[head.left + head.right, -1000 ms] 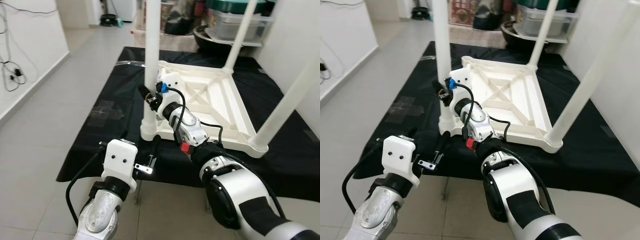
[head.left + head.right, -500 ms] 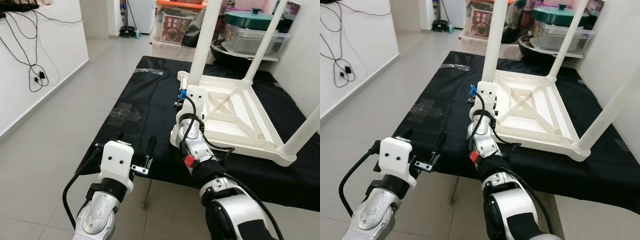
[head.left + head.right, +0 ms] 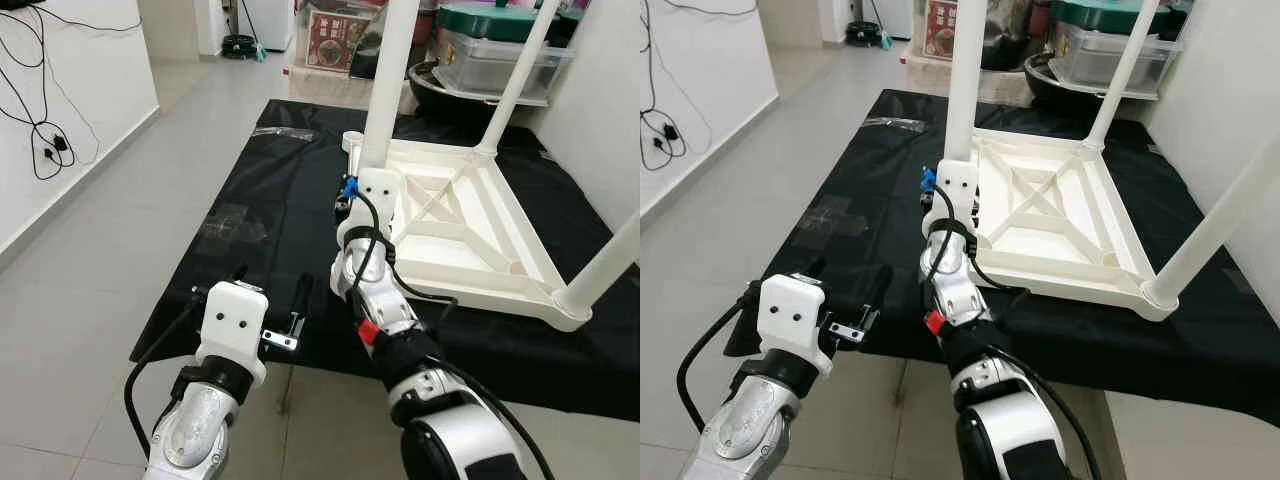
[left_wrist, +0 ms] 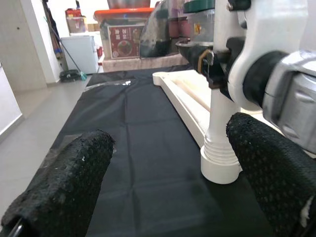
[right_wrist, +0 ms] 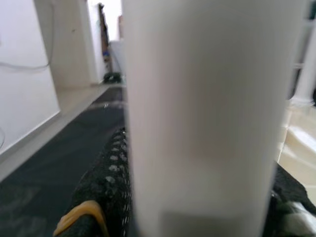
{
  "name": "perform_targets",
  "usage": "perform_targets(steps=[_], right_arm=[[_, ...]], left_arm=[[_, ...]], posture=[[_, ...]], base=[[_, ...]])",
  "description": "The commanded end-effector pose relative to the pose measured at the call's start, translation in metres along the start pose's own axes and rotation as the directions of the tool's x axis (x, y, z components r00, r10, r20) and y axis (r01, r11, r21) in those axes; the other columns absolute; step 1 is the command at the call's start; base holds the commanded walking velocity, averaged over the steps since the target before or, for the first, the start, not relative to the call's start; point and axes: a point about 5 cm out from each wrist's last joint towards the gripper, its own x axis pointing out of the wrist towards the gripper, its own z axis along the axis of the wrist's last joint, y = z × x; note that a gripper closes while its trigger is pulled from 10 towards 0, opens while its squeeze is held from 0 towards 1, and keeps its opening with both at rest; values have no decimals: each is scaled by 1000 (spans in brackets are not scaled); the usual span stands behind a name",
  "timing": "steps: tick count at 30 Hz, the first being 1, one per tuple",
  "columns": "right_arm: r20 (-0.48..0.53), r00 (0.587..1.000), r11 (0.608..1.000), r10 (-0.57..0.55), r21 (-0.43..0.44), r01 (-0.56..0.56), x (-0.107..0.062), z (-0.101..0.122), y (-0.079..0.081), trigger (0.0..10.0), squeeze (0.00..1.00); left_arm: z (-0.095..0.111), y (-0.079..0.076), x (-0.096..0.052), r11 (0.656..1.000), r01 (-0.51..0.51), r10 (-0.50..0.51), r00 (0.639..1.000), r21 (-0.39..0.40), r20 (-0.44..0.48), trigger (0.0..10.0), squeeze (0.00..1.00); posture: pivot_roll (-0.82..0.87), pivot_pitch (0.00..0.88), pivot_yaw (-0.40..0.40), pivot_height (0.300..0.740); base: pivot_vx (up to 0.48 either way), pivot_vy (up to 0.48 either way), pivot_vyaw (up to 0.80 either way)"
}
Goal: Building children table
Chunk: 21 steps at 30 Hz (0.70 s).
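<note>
Clasping the nearest upright white leg, the right tool closes around it above the upside-down white tabletop lying on a black mat. The left tool hovers spread and empty at the mat's near edge.

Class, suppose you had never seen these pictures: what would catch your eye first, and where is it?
An upturned white children's table lies on a black sheet, its legs pointing up. The right hand grips the near-left leg low down. The left hand hovers open at the sheet's near edge.
</note>
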Motion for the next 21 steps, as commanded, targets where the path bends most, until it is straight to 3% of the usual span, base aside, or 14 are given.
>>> perform_targets(steps=[1, 6, 9, 11, 14, 17, 18, 21], right_arm=[[25, 999, 999, 21, -27, -21, -1, -1, -8, 10000, 0], [14, 996, 996, 84, -41, -84, -1, -8, -18, 10000, 0], [46, 981, 982, 191, 5, -191, 1, -9, -32, 10000, 0], [82, 965, 969, 248, -34, -246, 1, -7, -37, 10000, 0], [87, 940, 944, 329, -18, -329, 3, -5, -39, 10000, 0], [33, 855, 853, 517, 56, -518, 8, -5, -36, 10000, 0], [33, 855, 853, 517, 56, -518, 8, -5, -36, 10000, 0], [8, 757, 756, 653, 63, -652, 11, -2, -34, 10000, 0]], left_arm=[[-4, -2, 0, 1000, 4, -4, 1000, -3, -25, 10000, 0], [-4, -2, 0, 1000, 3, -4, 1000, -3, -24, 10000, 0], [-4, -2, 1, 1000, 2, -2, 1000, -5, -22, 10000, 0], [-4, -2, 1, 1000, 3, -3, 1000, -6, -22, 10000, 0], [-4, -3, 1, 1000, 5, -5, 1000, -6, -22, 10000, 0], [-4, -3, 2, 1000, 7, -7, 1000, -5, -20, 10000, 0], [-4, -3, 2, 1000, 7, -7, 1000, -5, -20, 10000, 0], [-4, -2, 2, 1000, 3, -4, 1000, -7, -20, 10000, 0]], posture=[[120, 89, -108, 740], [119, 93, -107, 740], [117, 94, -110, 740], [114, 95, -109, 740], [118, 97, -110, 740], [118, 97, -112, 740], [118, 97, -112, 740], [118, 97, -113, 740]], base=[[0, 0, 0], [0, 0, 0], [0, 0, 0], [0, 0, 0], [0, 0, 0], [0, 0, 0], [0, 0, 0], [0, 0, 0]])
